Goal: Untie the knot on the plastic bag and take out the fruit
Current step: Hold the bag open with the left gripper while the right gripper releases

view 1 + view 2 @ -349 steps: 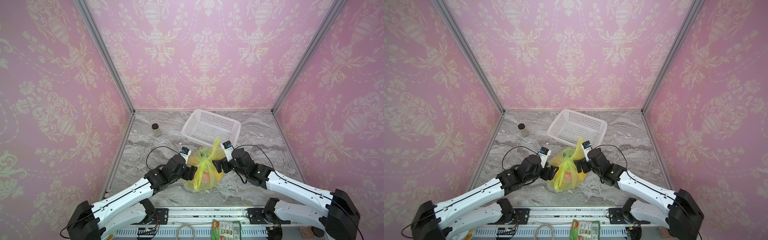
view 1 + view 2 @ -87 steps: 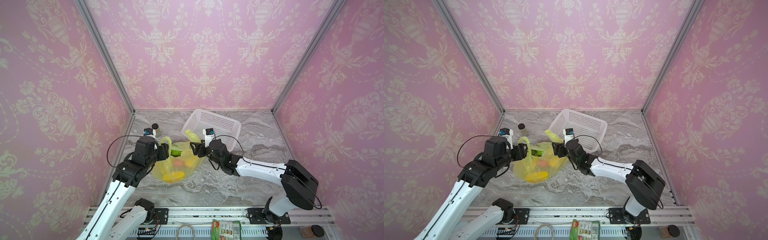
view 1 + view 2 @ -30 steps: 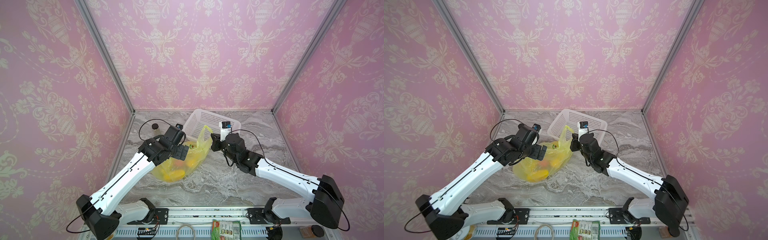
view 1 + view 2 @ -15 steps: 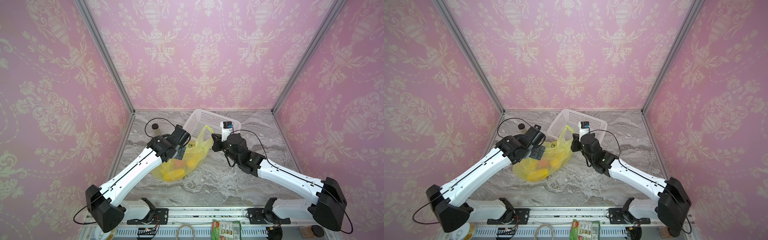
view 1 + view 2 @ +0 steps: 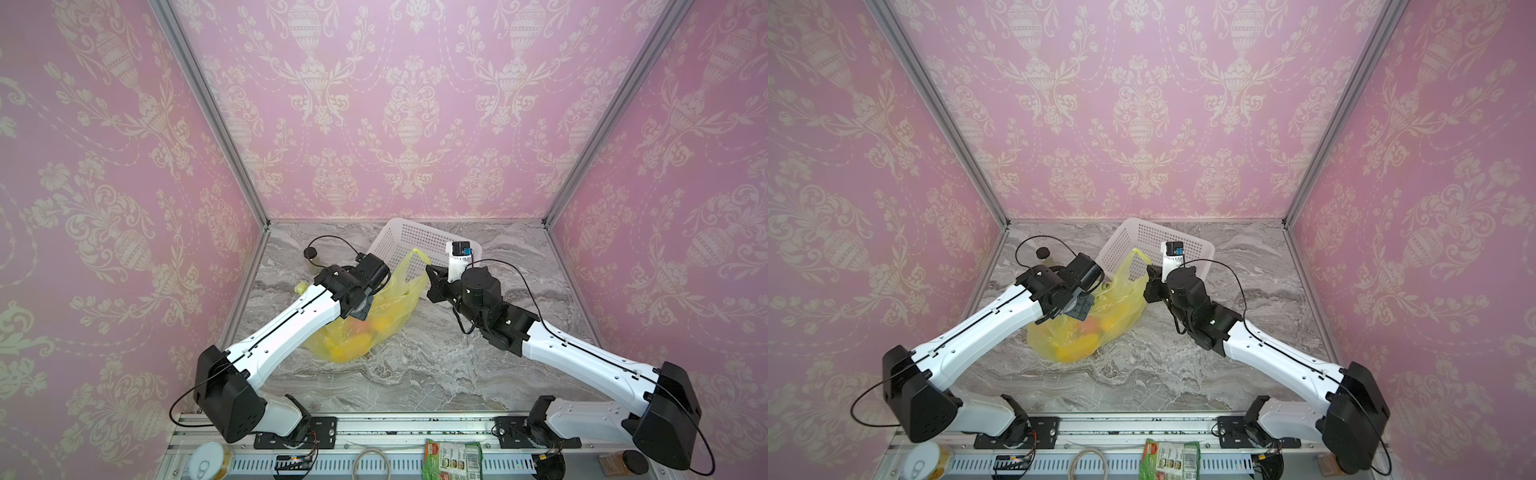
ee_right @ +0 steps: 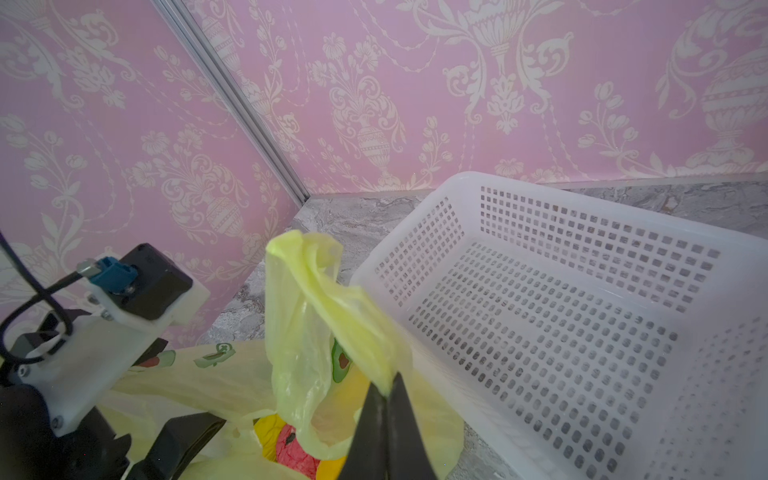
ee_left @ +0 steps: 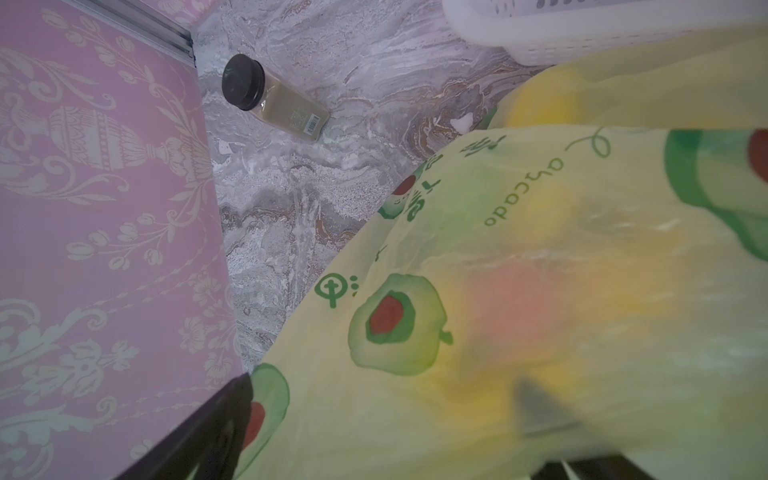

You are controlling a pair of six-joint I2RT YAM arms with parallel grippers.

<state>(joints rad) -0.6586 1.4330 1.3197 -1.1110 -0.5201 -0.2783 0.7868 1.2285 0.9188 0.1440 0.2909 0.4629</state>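
And there it was: the plastic bag (image 5: 397, 309) was seen slumped on the marble table (image 5: 415, 376), between the two arms and just in front of the white basket (image 5: 400, 225). One handle loop (image 6: 299, 316) was held up off the table by the right gripper (image 6: 388, 388), whose jaws were pressed tight together on the thin film beside the basket's near corner. In both top views that loop was seen raised against the basket's front rim (image 5: 1133, 222), with the right gripper (image 5: 1149, 271) close behind it. The left gripper (image 5: 360, 309) was pointed down into the crumpled top of the bag, its jaws spread as wide as could be, and nothing was clamped between them. In the left wrist view one dark finger (image 7: 216, 428) was shown outside the film, while the other (image 7: 536, 409) was made out only as a grey blur through it. The fruit (image 5: 345, 353) was seen inside the bag, yellow and orange through the plastic, and a pink-red piece (image 6: 291, 446) was glimpsed at the open mouth. A black-capped bottle (image 7: 274, 102) was spotted on the table near the left wall, well apart from the bag.
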